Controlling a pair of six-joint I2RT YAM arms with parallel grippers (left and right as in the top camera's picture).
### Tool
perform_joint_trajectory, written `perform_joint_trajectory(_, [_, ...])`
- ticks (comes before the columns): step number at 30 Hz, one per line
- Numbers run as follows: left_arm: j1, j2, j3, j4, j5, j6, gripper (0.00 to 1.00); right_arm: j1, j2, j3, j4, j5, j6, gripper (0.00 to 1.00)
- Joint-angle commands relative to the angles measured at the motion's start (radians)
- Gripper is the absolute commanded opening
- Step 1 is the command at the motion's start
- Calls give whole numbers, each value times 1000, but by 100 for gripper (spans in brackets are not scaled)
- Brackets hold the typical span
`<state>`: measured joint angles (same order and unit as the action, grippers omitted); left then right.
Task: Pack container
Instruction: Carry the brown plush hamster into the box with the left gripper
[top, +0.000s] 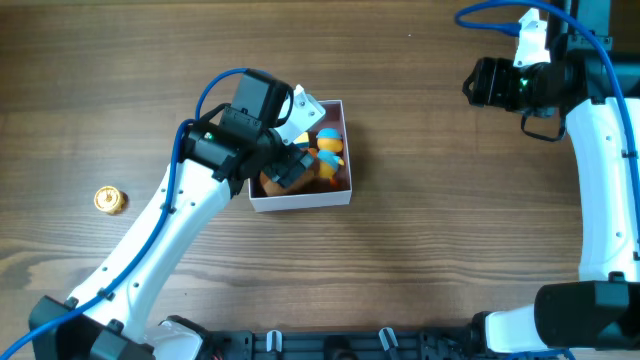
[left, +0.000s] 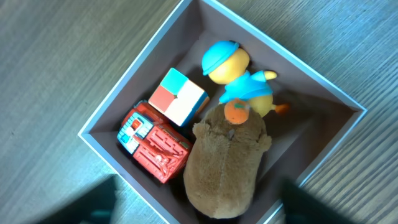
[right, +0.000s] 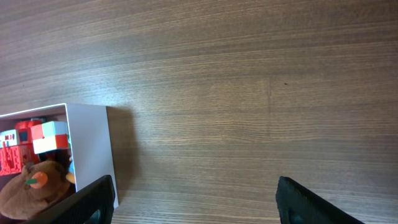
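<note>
from overhead: a touch toward 9 o'clock of mid-worktop (top: 420, 250), the container (top: 300, 200), white-walled, packed with toys. right above it, covering its 9 o'clock half, the left tool (top: 290, 165); cannot tell its state from here. far off at 2 o'clock, well apart from the container, the right tool (top: 485, 82), over bare wood. alone at 9 o'clock near the worktop's edge, a small gold disc (top: 110, 200).

from the left wrist: straight down into the container (left: 134, 87), turned corner-up like a diamond. on its dusty-pink floor, a plush (left: 224, 162), brown, at 6 o'clock, just beside a yellow duck figure (left: 239, 74) with a blue cap at 12 o'clock. at 10 o'clock a red, white and blue cube (left: 177, 96), pressed against a red vehicle (left: 152, 143) at 8 o'clock. left tool (left: 199, 211) spread wide, dark blurred fingers (left: 93, 202) at the lower corners, either side of the plush, clamped on nothing.

from the right wrist: mostly bare wood grain. at 8 o'clock, one corner of the container (right: 87, 143), with cube, red vehicle and plush peeking out. right tool (right: 199, 205) parted wide, fingers (right: 311, 199) at 5 and 7 o'clock, holding nothing.
</note>
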<state>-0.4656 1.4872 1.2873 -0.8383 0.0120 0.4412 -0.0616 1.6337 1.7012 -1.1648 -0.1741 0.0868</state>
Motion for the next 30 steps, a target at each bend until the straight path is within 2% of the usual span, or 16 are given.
perform_joint_trajectory(1, [3, 60, 6, -11, -2, -87, 13, 2, 12, -8, -3, 21, 13, 80])
perform_joint_trajectory(3, [3, 109, 6, -24, -1, -117, 9, 2, 12, -8, -3, 21, 13, 80])
perform_joint_trajectory(6, [3, 172, 5, -39, 29, -117, 9, 2, 12, -8, -3, 21, 13, 80])
perform_joint_trajectory(10, [-2, 325, 5, -66, 229, -208, 7, 2, 12, -8, -6, 21, 10, 80])
perform_joint_trajectory(11, [-16, 385, 5, -117, 287, -214, 8, 2, 12, -8, -6, 21, 10, 80])
perform_joint_trajectory(15, [-48, 474, 5, -167, 286, -214, 16, 2, 12, -8, -8, 21, 10, 80])
perform_joint_trajectory(17, [-48, 478, 5, -160, 271, -214, 15, 2, 12, -8, -13, 21, 10, 80])
perform_joint_trajectory(19, [-48, 477, 5, -161, 210, -214, 8, 2, 12, -8, -15, 21, 9, 80])
perform_joint_trajectory(21, [-48, 471, 5, -170, 165, -214, 13, 2, 12, -8, -15, 21, 10, 80])
perform_joint_trajectory(24, [-48, 435, 27, -173, 143, -214, 13, 2, 12, -8, -15, 21, 9, 80])
perform_joint_trajectory(30, [-48, 245, 93, -173, 143, -214, 17, 2, 12, -8, -14, 21, 5, 80])
